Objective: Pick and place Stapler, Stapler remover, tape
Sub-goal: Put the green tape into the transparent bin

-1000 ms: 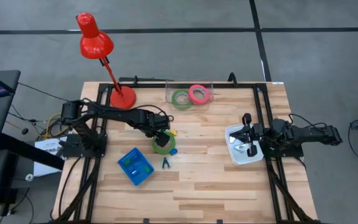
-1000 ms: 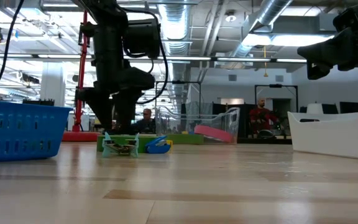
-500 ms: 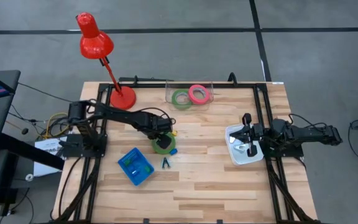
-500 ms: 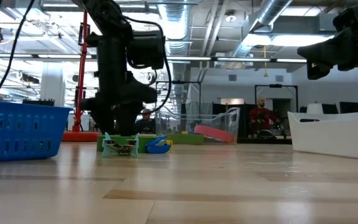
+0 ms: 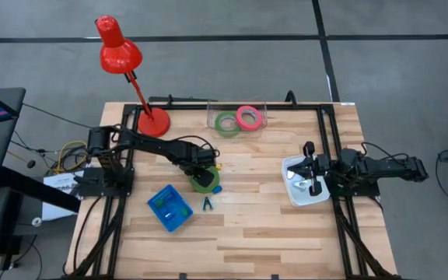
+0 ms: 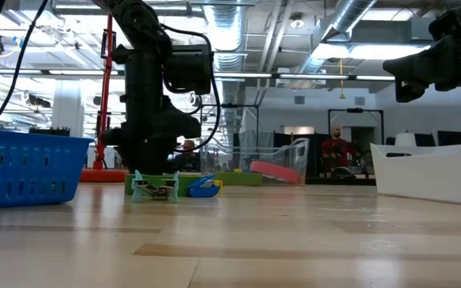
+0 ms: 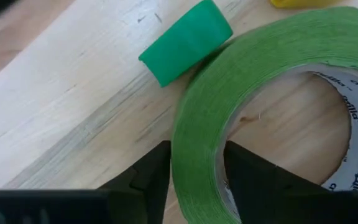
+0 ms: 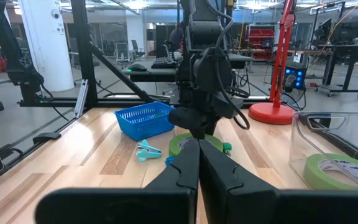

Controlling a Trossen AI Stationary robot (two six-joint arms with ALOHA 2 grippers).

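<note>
Since a second ago the left arm has slid slightly toward the bench's middle and come down over the loose green tape ring; the right arm has not moved.

In the high view, the left gripper (image 5: 203, 173) sits over the green tape ring (image 5: 205, 181), which lies flat near the middle of the bench, a little toward the left edge. A blue basket (image 5: 169, 208) stands nearer the front-left corner, and a small teal stapler remover (image 5: 207, 204) lies just in front of the ring. The clear bin (image 5: 237, 117) at the back edge holds a second green ring (image 5: 226, 124) and a pink-red ring (image 5: 248, 117). A red lamp (image 5: 153, 120) stands by the back-left corner. The right gripper (image 5: 310, 169) waits above a white tray (image 5: 294, 194) at the right edge.

In the low view, the left arm stands upright over the ring, its fingertips down at the tabletop behind the teal remover (image 6: 155, 186) and a small blue-and-yellow piece (image 6: 205, 186).

In the left wrist view, the two fingers (image 7: 148, 180) straddle the ring's wall, one outside and one in the open centre, both touching or nearly touching it. The jaws are narrowly parted around that wall, and I judge the grip set or almost set. A small green block (image 7: 186, 42) lies against the ring's outer face.

In the right wrist view, the right fingers (image 8: 185, 169) are pressed together, holding nothing.

The ring should be light and fairly stiff, with a smooth, somewhat slippery outer face. Pinching across the wall, as here, is the sensible hold; it may swing when lifted.
</note>
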